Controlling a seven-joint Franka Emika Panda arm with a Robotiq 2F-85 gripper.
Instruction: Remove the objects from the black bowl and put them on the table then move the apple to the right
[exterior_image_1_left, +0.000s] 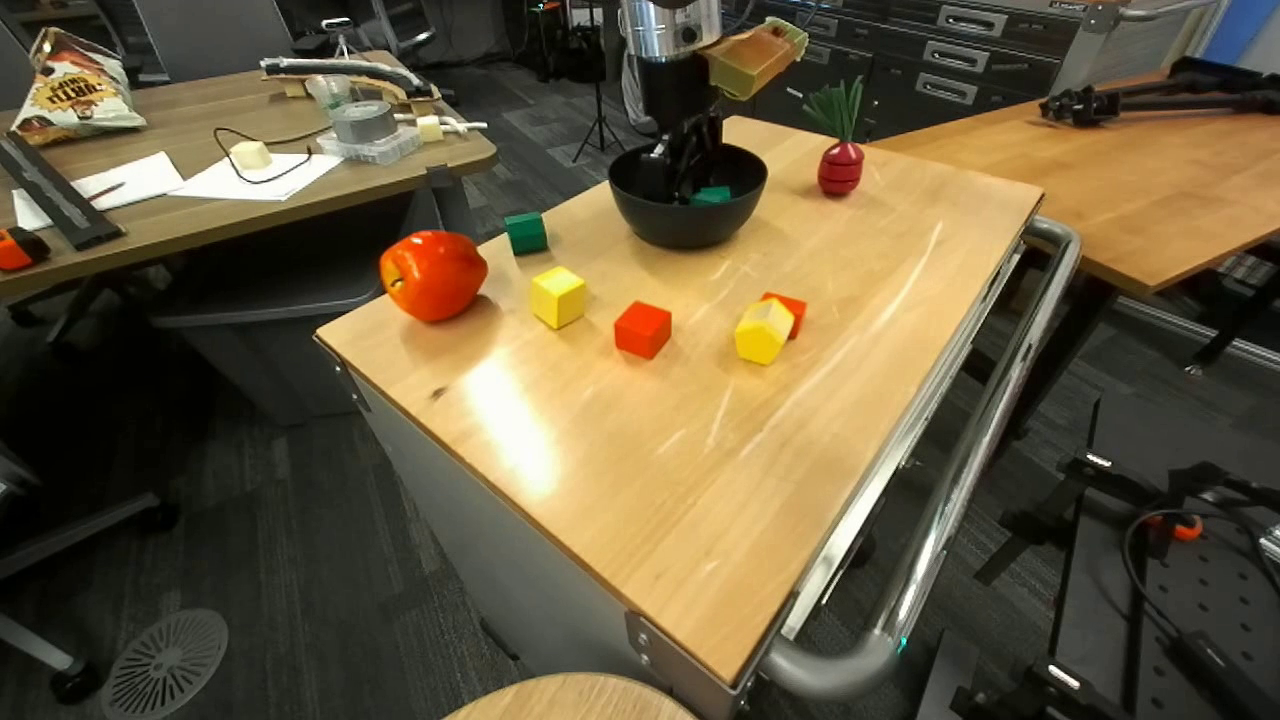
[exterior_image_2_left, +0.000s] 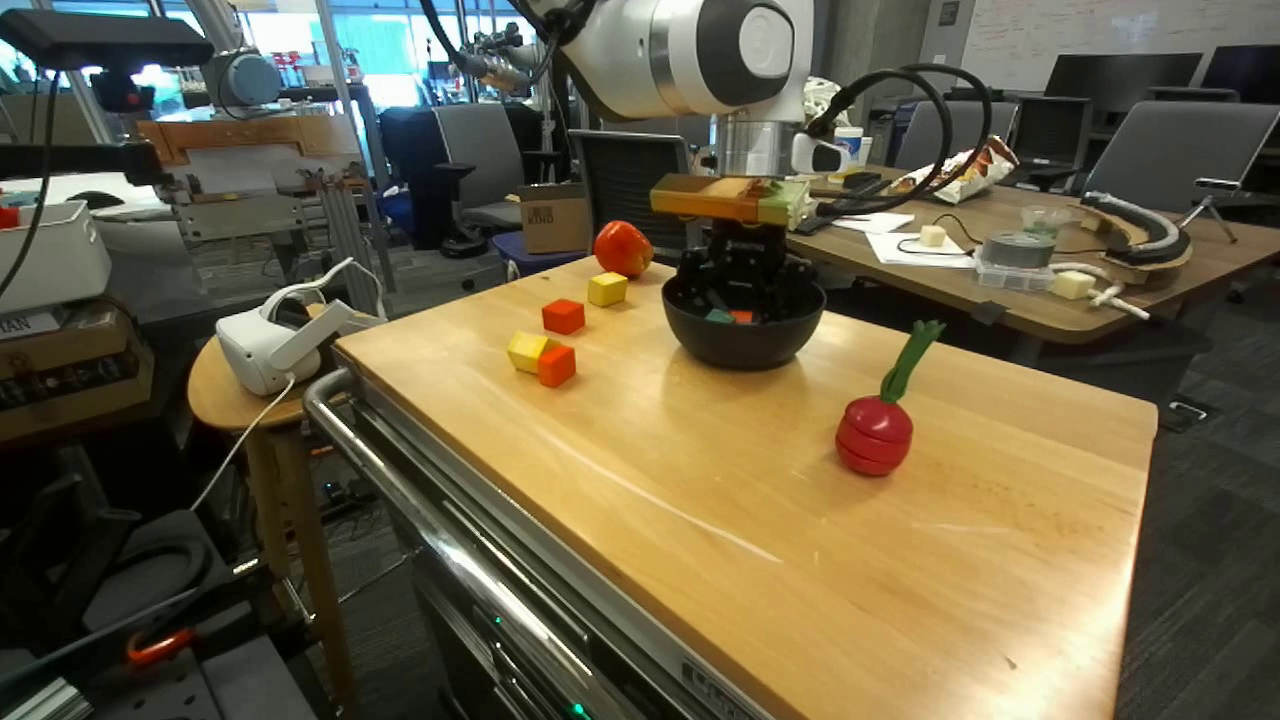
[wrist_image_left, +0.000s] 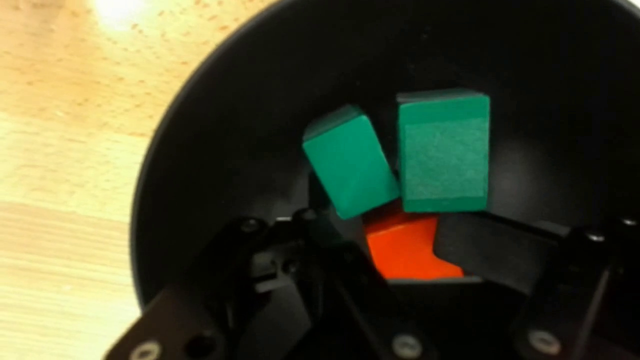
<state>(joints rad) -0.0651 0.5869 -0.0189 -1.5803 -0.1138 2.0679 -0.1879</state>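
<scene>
Black round bowl on light wooden desk contains 2 green box-shaped blocks and 1 red block. The black pincer is inside; whether it grasps the red block, I cannot tell.

Black bowl, red-orange apple, blocks red, yellow, green (small fruit crimson, green-topped)

The snack bag read "TURTLE" above a blurrier word. A cardboard box bore "KIND"; a cut-off label below the white bin seemingly ended "MAN". Writing on the whiteboard was illegible.
</scene>
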